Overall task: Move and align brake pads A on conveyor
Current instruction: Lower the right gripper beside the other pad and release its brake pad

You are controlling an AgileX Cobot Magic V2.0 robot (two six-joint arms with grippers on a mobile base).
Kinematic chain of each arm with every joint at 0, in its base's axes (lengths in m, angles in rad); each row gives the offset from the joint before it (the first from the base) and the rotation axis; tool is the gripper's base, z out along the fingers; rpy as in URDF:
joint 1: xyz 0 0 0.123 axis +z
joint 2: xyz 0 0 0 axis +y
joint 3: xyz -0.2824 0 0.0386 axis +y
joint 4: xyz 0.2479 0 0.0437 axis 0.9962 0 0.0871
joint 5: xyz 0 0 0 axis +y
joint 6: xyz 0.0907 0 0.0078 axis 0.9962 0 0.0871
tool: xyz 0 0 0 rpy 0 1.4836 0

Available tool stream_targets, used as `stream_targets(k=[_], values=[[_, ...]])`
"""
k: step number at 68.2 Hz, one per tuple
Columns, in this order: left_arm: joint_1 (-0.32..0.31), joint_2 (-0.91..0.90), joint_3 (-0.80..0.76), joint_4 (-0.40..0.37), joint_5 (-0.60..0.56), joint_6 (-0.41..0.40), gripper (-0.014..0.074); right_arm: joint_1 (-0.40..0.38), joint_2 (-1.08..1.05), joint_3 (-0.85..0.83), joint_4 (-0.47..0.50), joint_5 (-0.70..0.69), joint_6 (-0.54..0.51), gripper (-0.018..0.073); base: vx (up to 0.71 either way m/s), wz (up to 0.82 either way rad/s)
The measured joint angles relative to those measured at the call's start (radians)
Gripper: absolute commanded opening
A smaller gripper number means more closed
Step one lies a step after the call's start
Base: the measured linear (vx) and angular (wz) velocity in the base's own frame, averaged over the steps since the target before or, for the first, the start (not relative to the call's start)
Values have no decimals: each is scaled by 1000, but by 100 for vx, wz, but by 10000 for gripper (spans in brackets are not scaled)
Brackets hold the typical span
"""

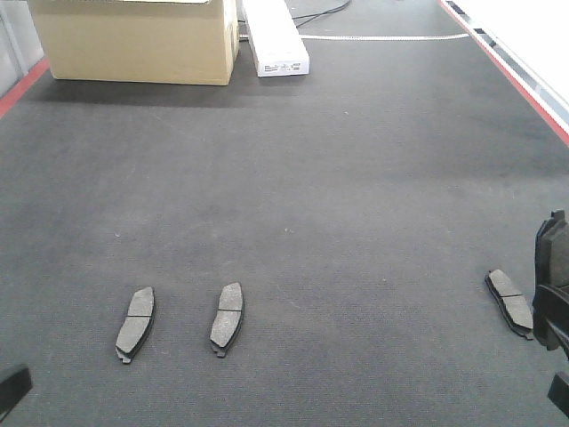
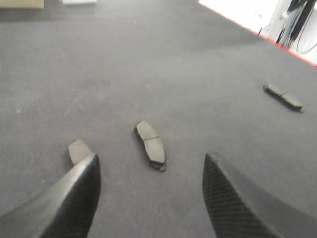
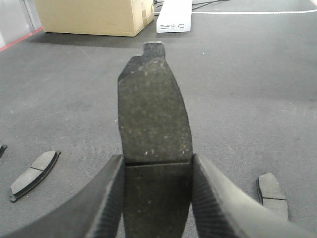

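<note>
Right gripper [image 3: 157, 198] is clamped on one pad [image 3: 153, 114], held upright and clear of the conveyor [image 1: 338, 178] so I can set it into the row. Left gripper [image 2: 151, 198] hangs empty, fingers spread, over the near-left pair [image 1: 135, 324] [image 1: 228, 318] (already side by side). Fourth pad [image 1: 510, 301] lies by the near-right edge. Boxes [image 1: 142, 40] sit at the far end.
</note>
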Motion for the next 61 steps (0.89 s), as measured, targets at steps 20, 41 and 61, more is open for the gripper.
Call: stream_targets(k=[20, 41, 61], values=[[0, -32, 2, 2, -39, 0, 447, 0, 0, 0, 0, -1, 3, -4, 0, 0], [0, -32, 2, 2, -38, 0, 447, 0, 17, -3, 39, -17, 10, 6, 0, 0], [0, -32, 2, 2, -38, 0, 447, 0, 378, -128, 95, 15, 10, 20, 0, 0]])
